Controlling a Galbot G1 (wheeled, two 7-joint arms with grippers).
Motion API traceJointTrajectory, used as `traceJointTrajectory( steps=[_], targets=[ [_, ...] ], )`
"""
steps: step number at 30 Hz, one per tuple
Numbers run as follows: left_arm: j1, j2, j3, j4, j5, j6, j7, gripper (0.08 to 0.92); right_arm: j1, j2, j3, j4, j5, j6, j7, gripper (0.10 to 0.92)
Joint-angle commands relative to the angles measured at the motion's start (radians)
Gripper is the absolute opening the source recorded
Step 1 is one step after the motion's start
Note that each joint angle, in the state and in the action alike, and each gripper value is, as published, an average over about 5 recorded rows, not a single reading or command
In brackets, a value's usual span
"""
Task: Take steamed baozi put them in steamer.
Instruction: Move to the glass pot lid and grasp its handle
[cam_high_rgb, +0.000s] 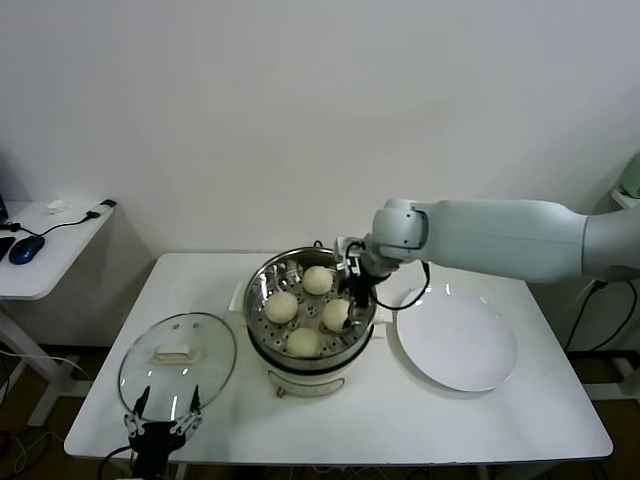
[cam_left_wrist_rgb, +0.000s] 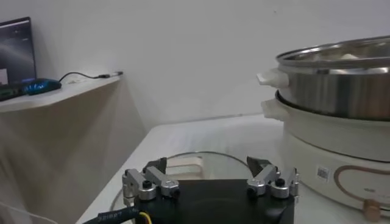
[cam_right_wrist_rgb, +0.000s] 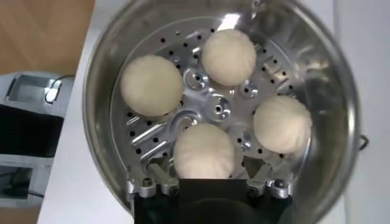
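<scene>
Four steamed baozi sit in the steamer; right gripper straddles one, fingers spread; left gripper spread near the lid.

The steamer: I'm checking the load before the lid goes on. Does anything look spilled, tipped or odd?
Nothing stands out. All four baozi sit apart on the perforated tray of the steamer. The right gripper is open around the nearest one. The plate and glass lid lie flat.
</scene>
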Motion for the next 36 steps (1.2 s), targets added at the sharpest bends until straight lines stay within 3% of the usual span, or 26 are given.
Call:
traceJointTrajectory(
  steps=[1,8,13,19,23,30,36],
  targets=[
    [-0.002,0.003,-0.001,-0.01,-0.033,-0.012,-0.005,0.823,0.043,-0.124,0.154,-0.006,0.096,0.071,0.064,0.821],
    [-0.042,0.013,-0.022,-0.014,-0.019,-0.109,-0.025,0.823,-0.288,-0.282,0.612,0.008,0.039,0.038,0.531,0.823],
    [-0.068,0.039,-0.039,-0.043,-0.057,-0.093,-0.022,0.823,-0.601,-0.402,0.966,0.049,-0.008,0.078,0.741,0.822],
    [-0.1,0.073,-0.054,-0.042,-0.099,-0.08,-0.01,0.823,-0.998,-0.546,1.292,0.101,-0.095,0.258,0.765,0.823],
    [-0.124,0.09,-0.054,-0.031,-0.113,-0.083,0.018,0.823,-1.378,-0.54,1.644,0.134,-0.154,0.363,0.747,0.822],
    [-0.162,0.094,-0.047,-0.012,-0.091,-0.104,-0.002,0.823,-1.875,-0.333,2.085,0.152,-0.262,0.532,0.685,0.823],
    [-0.169,0.097,-0.047,0.009,-0.049,-0.132,-0.021,0.823,-2.061,-0.113,2.193,0.135,-0.344,0.662,0.654,0.823]
  ],
)
